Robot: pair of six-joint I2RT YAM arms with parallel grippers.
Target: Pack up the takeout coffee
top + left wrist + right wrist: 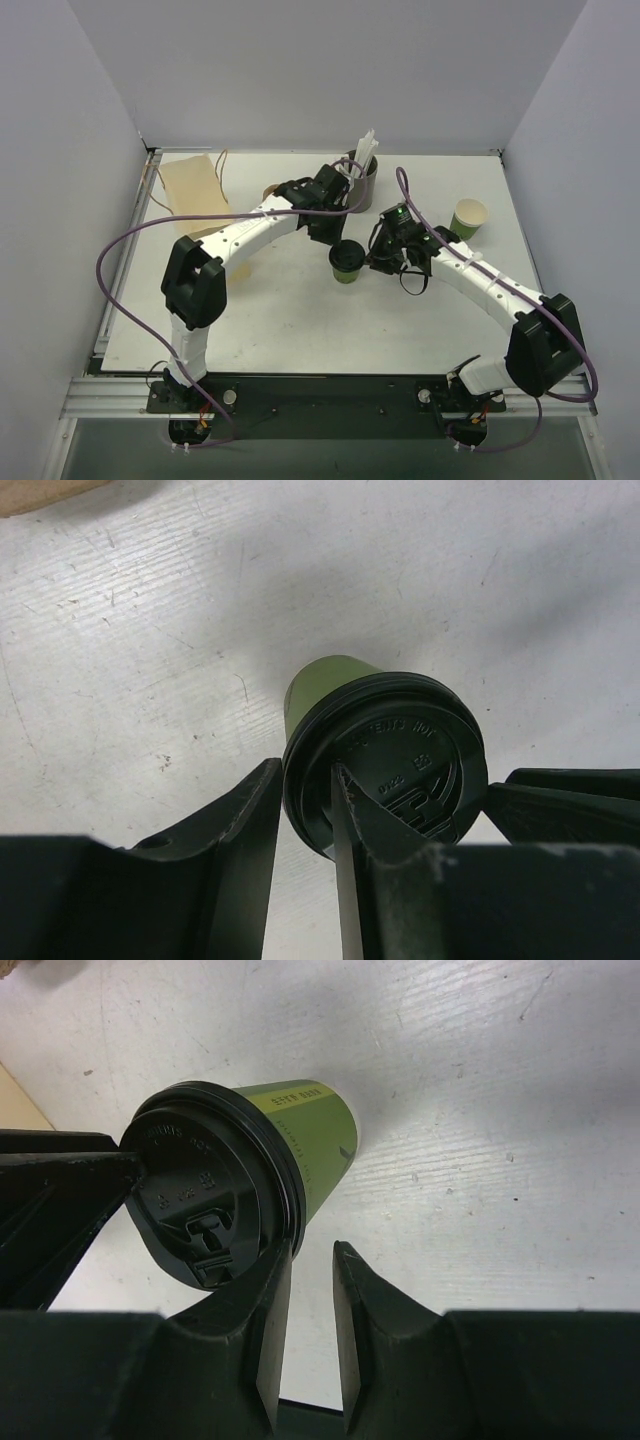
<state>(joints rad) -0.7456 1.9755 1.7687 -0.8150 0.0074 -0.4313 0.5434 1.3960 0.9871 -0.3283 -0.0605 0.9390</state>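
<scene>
Standing upright on the tabletop [300, 320], the green coffee cup [347, 264] has the left gripper [304, 770] narrowly parted astride its black lid [400, 750], hold unclear, the right gripper [314, 1250] slightly open, empty, beside it; a body grasp looks safer.

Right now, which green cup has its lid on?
The green cup at mid-table, capped with a black lid. The other green cup, toward the right edge, stands open, cream inside showing.
</scene>
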